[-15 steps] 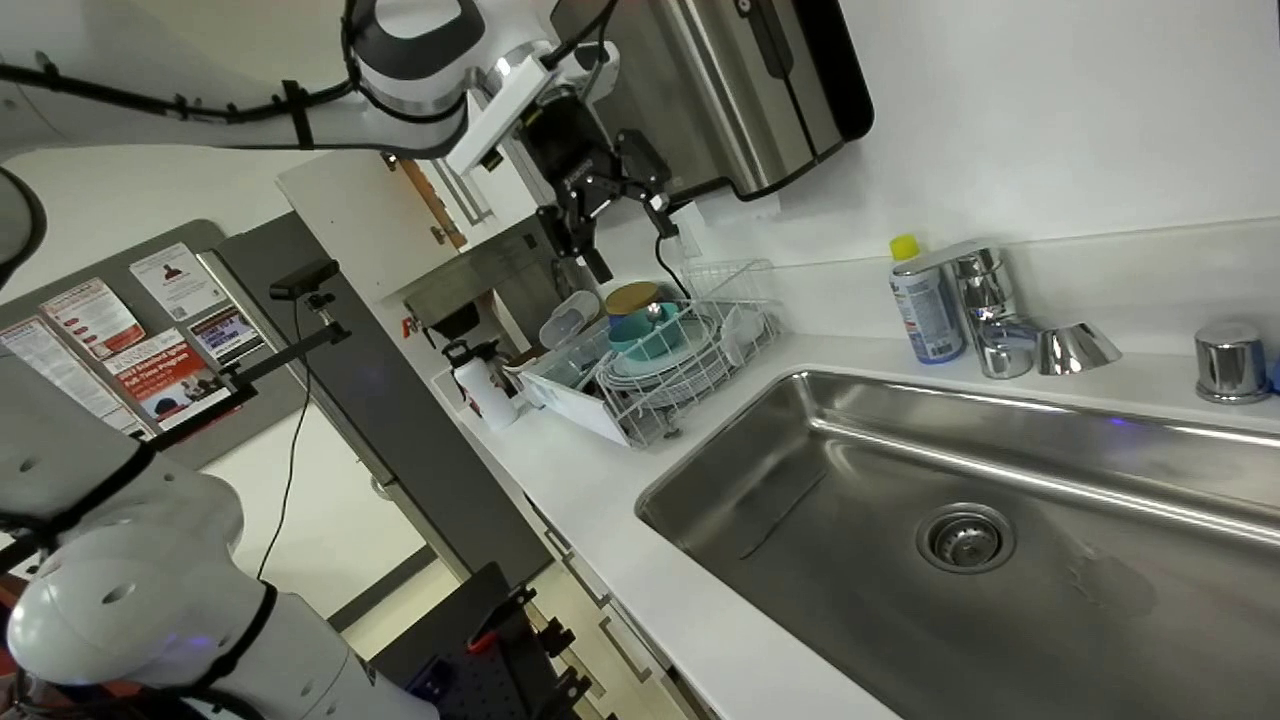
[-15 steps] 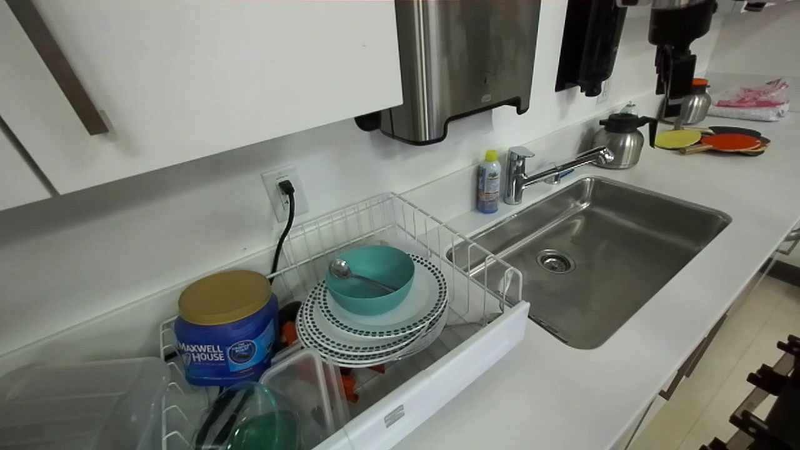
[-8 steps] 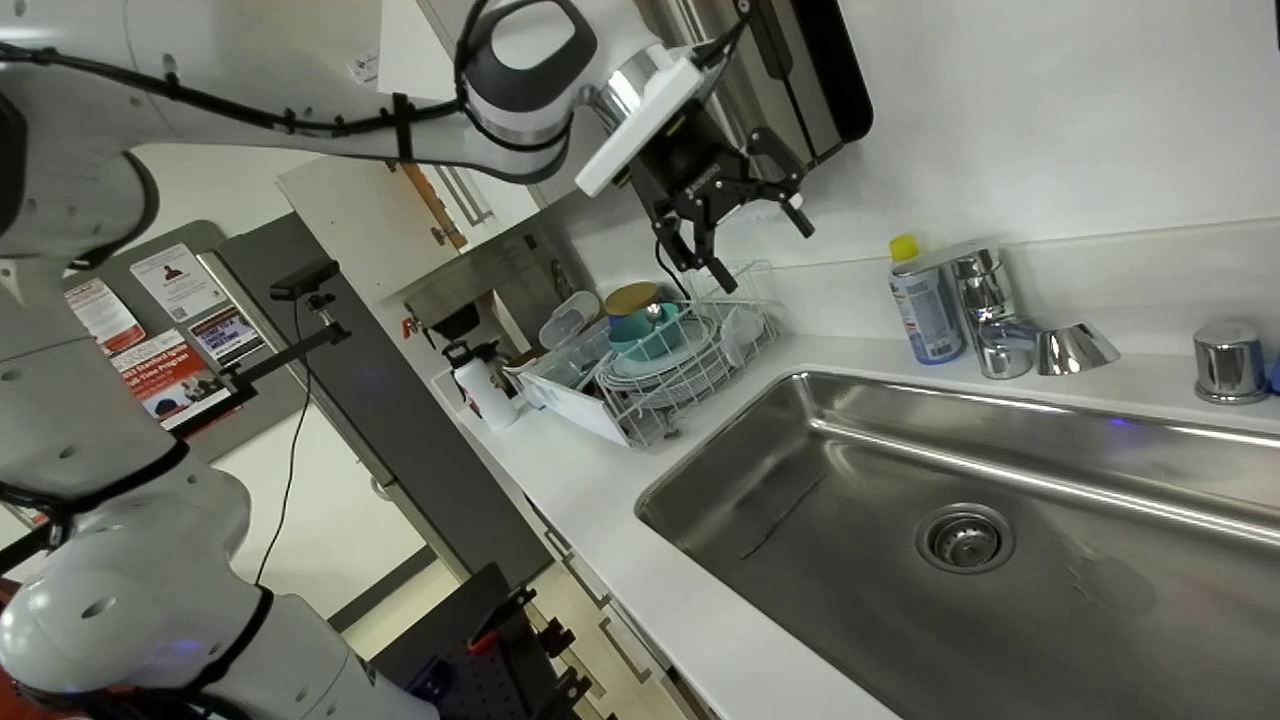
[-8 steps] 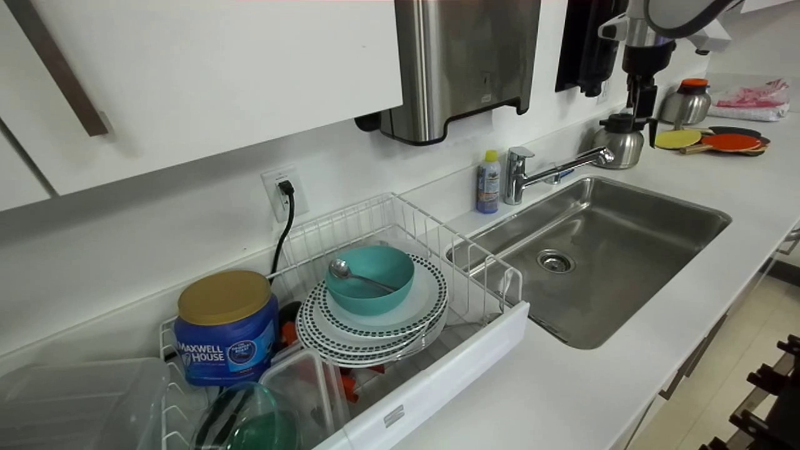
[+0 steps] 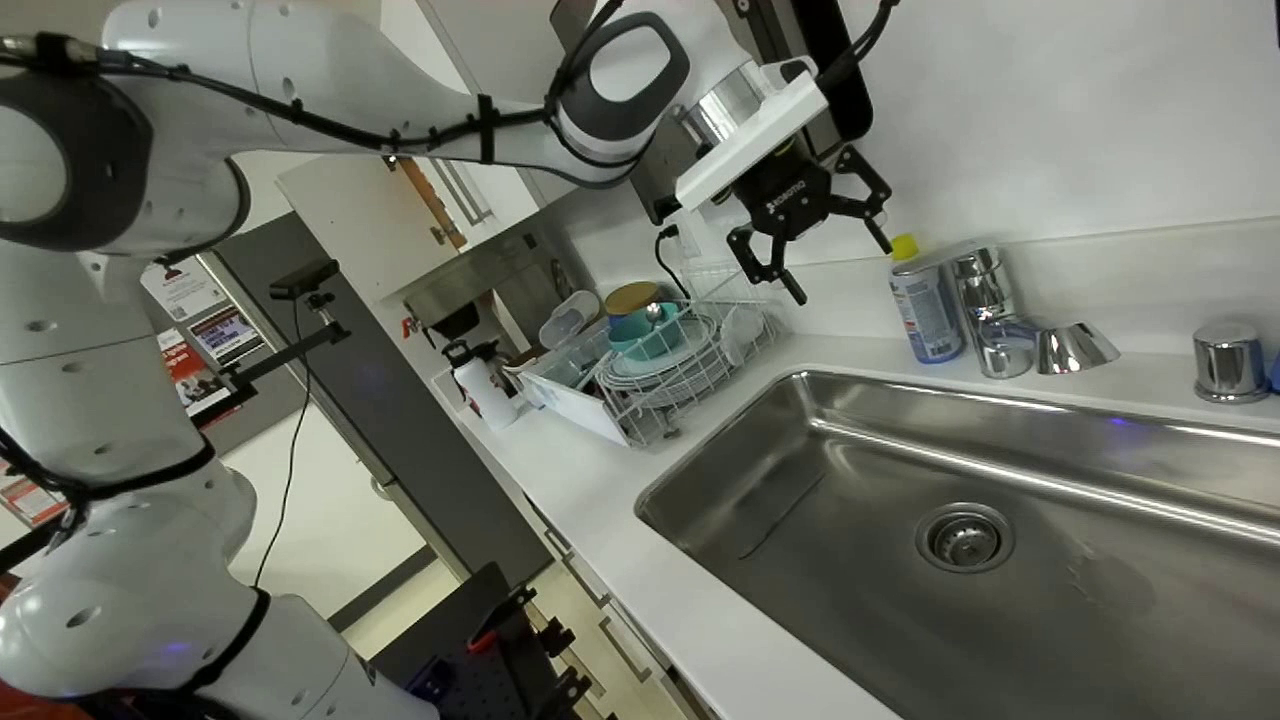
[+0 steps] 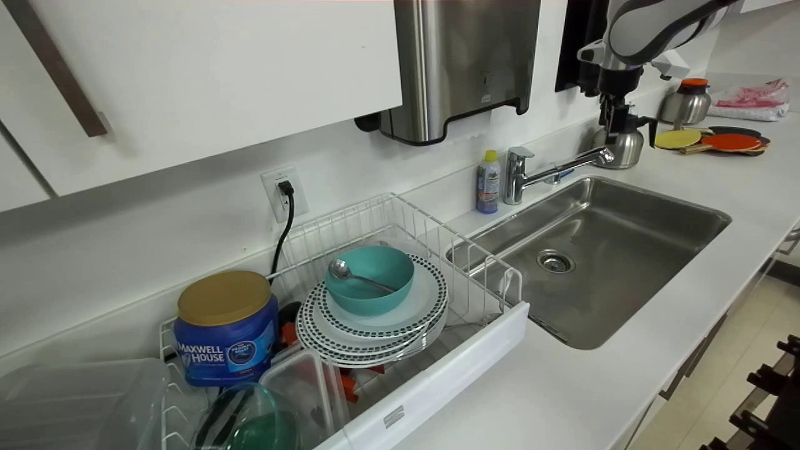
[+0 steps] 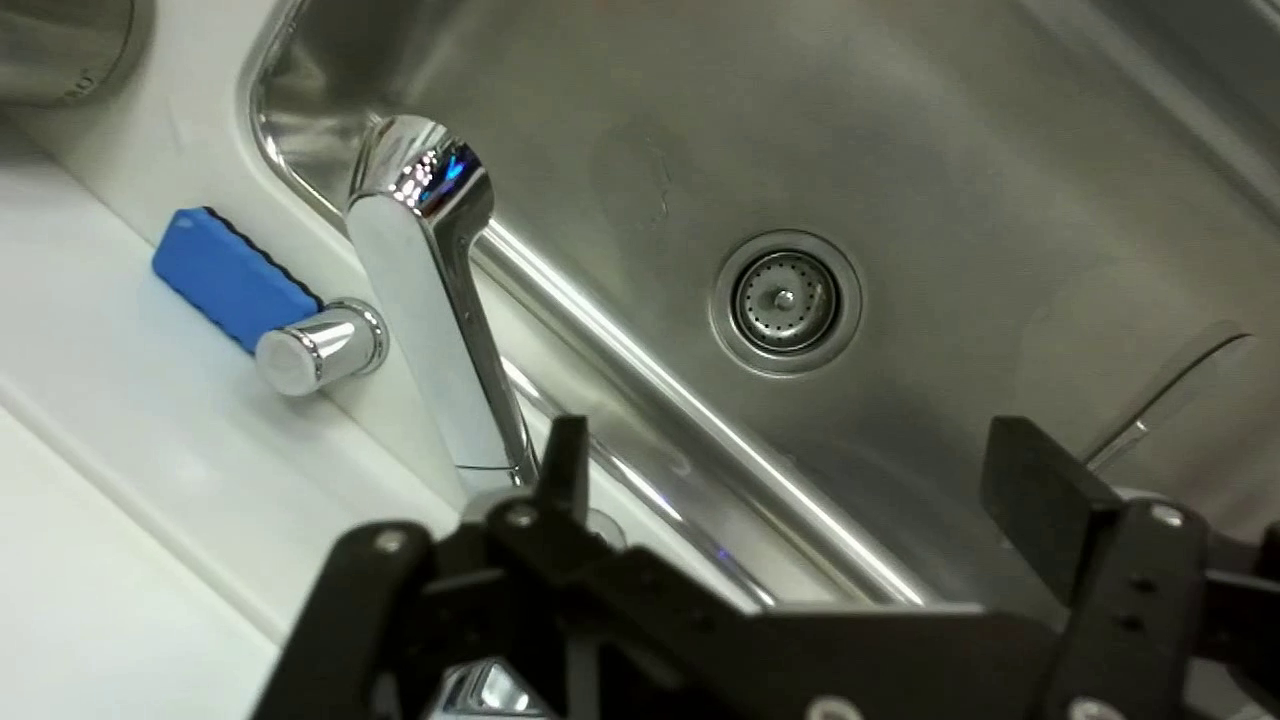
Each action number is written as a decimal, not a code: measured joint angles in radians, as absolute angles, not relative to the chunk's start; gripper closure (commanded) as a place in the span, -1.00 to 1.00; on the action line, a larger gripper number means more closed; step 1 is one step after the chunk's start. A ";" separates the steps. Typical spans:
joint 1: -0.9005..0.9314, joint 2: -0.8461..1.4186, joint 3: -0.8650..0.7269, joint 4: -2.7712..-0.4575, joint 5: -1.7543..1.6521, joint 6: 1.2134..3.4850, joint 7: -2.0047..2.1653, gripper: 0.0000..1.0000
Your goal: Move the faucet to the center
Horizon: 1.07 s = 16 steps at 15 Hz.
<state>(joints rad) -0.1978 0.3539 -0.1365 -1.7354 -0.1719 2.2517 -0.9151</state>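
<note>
The chrome faucet (image 6: 516, 175) stands behind the sink (image 6: 631, 250). Its long spout points along the sink's back edge toward a steel jug. It also shows in an exterior view (image 5: 990, 315), with the spout end toward the camera. In the wrist view the spout (image 7: 430, 320) lies at left, its lower part behind one finger. My gripper (image 5: 841, 270) is open and empty, pointing down. It hangs in the air above the sink area and does not visibly touch the faucet. It also shows in an exterior view (image 6: 612, 132) and in the wrist view (image 7: 790, 440).
A bluish bottle with a yellow cap (image 6: 489, 184) stands beside the faucet base. A steel wall dispenser (image 6: 465, 69) hangs above. A dish rack (image 6: 431, 369) stands beside the sink. A steel jug (image 6: 625, 150), a chrome cap (image 7: 322, 347) and a blue sponge (image 7: 235, 275) are near the spout.
The arm has swung over toward the faucet and come lower: rightward in an exterior view, leftward in an exterior view. The gripper stays open. The faucet has not moved.
</note>
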 measured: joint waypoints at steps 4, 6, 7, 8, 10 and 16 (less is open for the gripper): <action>-0.198 0.355 -0.135 -1.729 -0.172 2.251 -0.915 -1.00; -0.204 0.367 -0.135 -1.717 -0.173 2.250 -0.914 -1.00; -0.211 0.383 -0.135 -1.699 -0.173 2.250 -0.917 -1.00; -0.221 0.405 -0.135 -1.673 -0.172 2.244 -0.924 -1.00; -0.249 0.461 -0.135 -1.603 -0.171 2.218 -0.957 -1.00; -0.341 0.641 -0.094 -1.369 -0.114 2.100 -1.158 -1.00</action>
<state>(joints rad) -0.3408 0.6415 -0.0937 -1.3688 -0.1142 2.0997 -1.1578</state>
